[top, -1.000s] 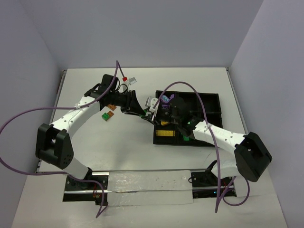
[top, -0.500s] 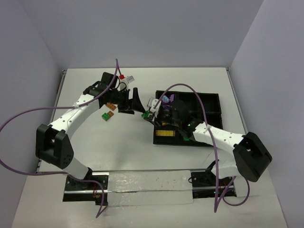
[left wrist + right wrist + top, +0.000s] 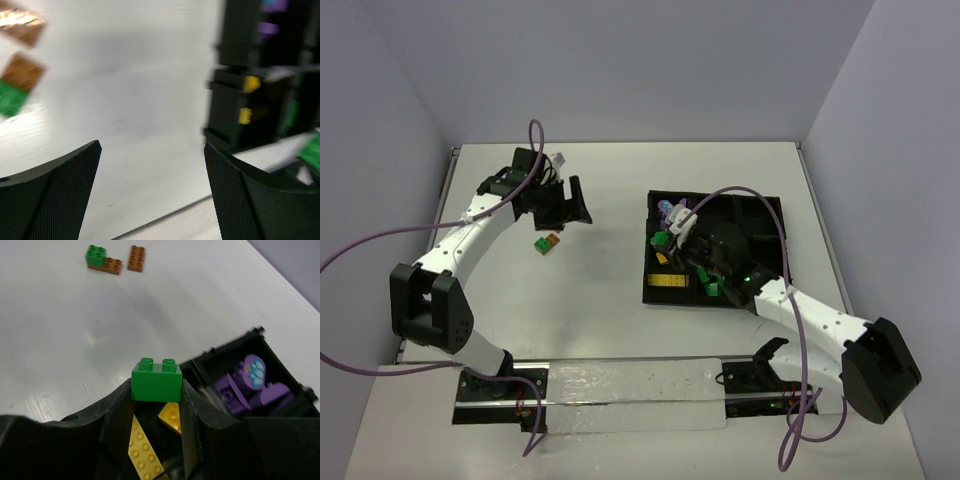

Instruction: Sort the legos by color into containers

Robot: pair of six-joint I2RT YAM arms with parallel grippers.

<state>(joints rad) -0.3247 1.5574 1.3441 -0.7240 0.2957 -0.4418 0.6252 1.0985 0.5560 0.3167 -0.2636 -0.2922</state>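
My right gripper (image 3: 157,386) is shut on a green two-by-two lego (image 3: 156,380), held over the left side of the black tray of containers (image 3: 765,215). Below it lie yellow plates (image 3: 144,447) in one container and purple pieces (image 3: 245,382) in the one beside it. A green-and-orange cluster (image 3: 102,260) and a lone orange brick (image 3: 136,258) lie on the white table to the left. My left gripper (image 3: 565,205) hangs open and empty high over the table, to the right of that cluster (image 3: 546,243). In the left wrist view, the cluster (image 3: 17,85) sits at the left edge, apart from the wide-set fingers (image 3: 60,190).
The tray (image 3: 232,117) also holds green bricks (image 3: 712,290) in a front compartment and a long yellow plate (image 3: 668,283). Purple cables loop over both arms. A clear plastic strip (image 3: 630,390) lies along the near table edge. Walls close in the table's back and sides.
My left gripper has opened and pulled back left from the tray's corner toward the loose bricks. The right gripper has drawn right over the tray with the green lego.
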